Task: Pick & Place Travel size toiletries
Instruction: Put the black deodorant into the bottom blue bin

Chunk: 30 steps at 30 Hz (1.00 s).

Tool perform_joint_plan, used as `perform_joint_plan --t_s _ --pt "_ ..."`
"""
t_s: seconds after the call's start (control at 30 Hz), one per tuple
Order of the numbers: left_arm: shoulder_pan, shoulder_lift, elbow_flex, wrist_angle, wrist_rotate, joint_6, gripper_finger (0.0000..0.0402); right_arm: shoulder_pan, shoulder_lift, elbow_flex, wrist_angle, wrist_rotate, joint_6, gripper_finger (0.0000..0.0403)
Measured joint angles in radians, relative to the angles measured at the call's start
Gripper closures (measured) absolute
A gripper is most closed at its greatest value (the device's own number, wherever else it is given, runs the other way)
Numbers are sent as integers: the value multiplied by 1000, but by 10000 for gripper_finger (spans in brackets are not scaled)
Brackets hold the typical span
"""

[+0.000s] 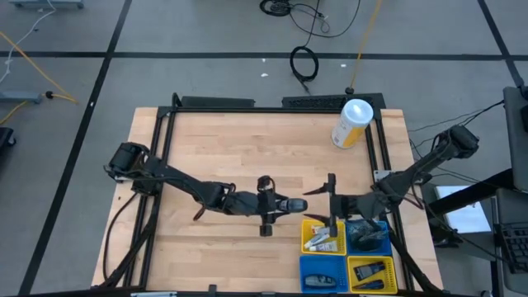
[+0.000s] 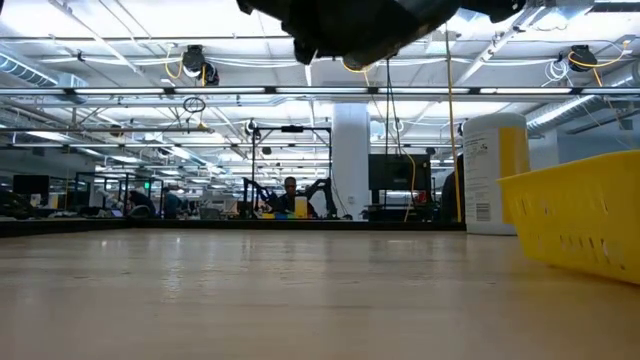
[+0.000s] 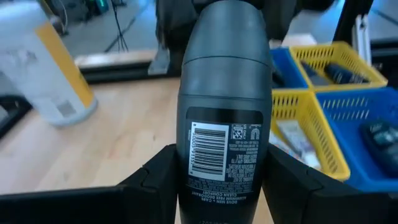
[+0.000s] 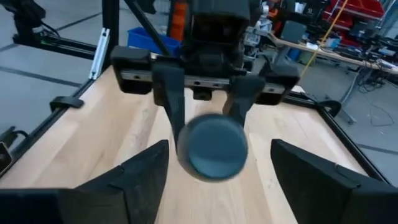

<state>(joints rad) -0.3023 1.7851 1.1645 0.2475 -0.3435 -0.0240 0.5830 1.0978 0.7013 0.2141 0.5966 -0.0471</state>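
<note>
Left claw [image 1: 285, 204] is clamped on a dark grey oblong plastic deodorant stick [image 1: 294, 205], holding it off the light wooden worktop [image 1: 247, 148] near the middle. In the left wrist view the deodorant stick [image 3: 224, 118] sits between the two dark fingers [image 3: 158, 180], its barcode label facing the camera and its rounded cap pointing away, toward the bins.

Right claw [image 1: 323, 200] faces the left claw from the opposite side, just beside the stick's cap end, with its jaws spread apart and nothing between them. From the right wrist view the round grey end of the deodorant stick [image 4: 213, 149] shows ahead of the two spread dark fingers [image 4: 140, 177], gripped by the left claw [image 4: 208, 124] behind it, and not touched by the right claw's own fingers.

Four small plastic mesh bins stand together at the near right corner of the worktop. One yellow bin [image 1: 320, 237] holds small white tubes [image 1: 323, 242]; beside it a blue bin [image 1: 368, 235] holds dark pieces that are hard to make out. In the row nearer the edge, a blue bin [image 1: 322, 275] and a yellow bin [image 1: 372, 273] each hold dark oblong items.

At the far right of the worktop stands a tall white-and-yellow cylindrical canister [image 1: 352, 123], well apart from both claws.
</note>
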Motion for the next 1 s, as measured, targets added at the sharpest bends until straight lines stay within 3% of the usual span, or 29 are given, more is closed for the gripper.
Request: perform_joint_plan --t_s 0.5,0.63,0.73,0.87,1.0 --pt "23 0 0 114 1 70 232 -67 96 0 182 -61 -104 128" --pt "23 0 0 128 4 79 232 -91 95 0 197 -126 -96 131" --pt "22 0 0 128 10 86 232 -100 95 0 214 -163 -96 149" --pt "21 0 0 121 9 97 232 -112 95 0 207 -180 -97 207" --pt "19 1 0 122 3 98 232 -112 95 0 199 -183 -102 210"
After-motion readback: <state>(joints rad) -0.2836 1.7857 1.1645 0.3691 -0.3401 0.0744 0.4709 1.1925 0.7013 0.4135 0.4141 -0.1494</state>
